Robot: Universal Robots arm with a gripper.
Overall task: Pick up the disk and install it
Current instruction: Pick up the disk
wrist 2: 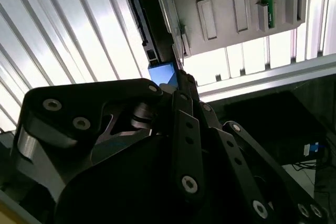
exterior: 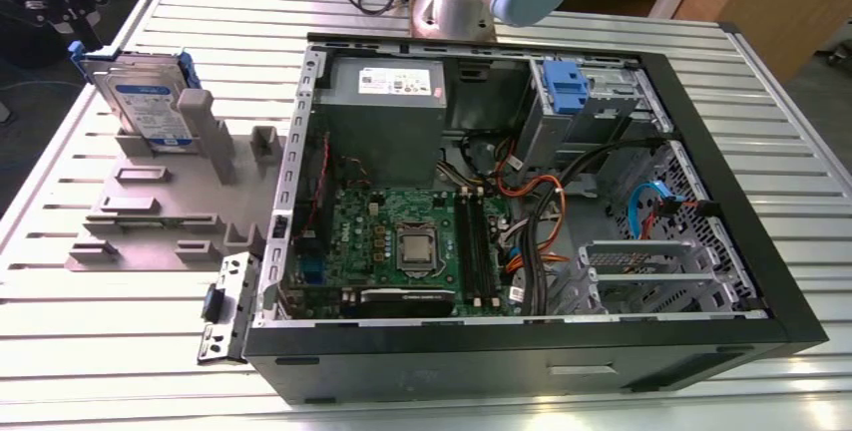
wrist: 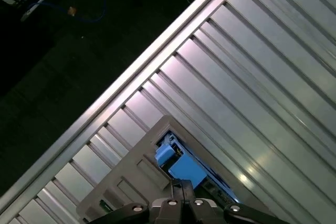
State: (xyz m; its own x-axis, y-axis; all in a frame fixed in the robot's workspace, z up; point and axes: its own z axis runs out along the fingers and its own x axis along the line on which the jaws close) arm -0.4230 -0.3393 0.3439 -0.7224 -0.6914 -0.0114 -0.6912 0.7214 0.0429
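Right at the disk's [exterior: 144,102] top edge with the gripper [wrist: 181,183]!
Stood on edge in the grey holder [exterior: 154,202], blue rail [wrist: 176,163] facing the gripper, likely for a clean grab from above; opening impossible to judge, contact too. Underneath, a slatted metal table [exterior: 107,351]; at the exterior view's right, an open case [exterior: 533,351] awaiting it; dark floor [wrist: 63,51] beyond.

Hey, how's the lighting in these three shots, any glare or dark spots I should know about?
Exterior view: even light, the computer case interior reads well, mild sheen on the table. Second wrist view: slats blown out white, the gripper nearly silhouetted. First wrist view: bright streaks on the slats, floor beyond the table dark, blue rail of the disk well lit.
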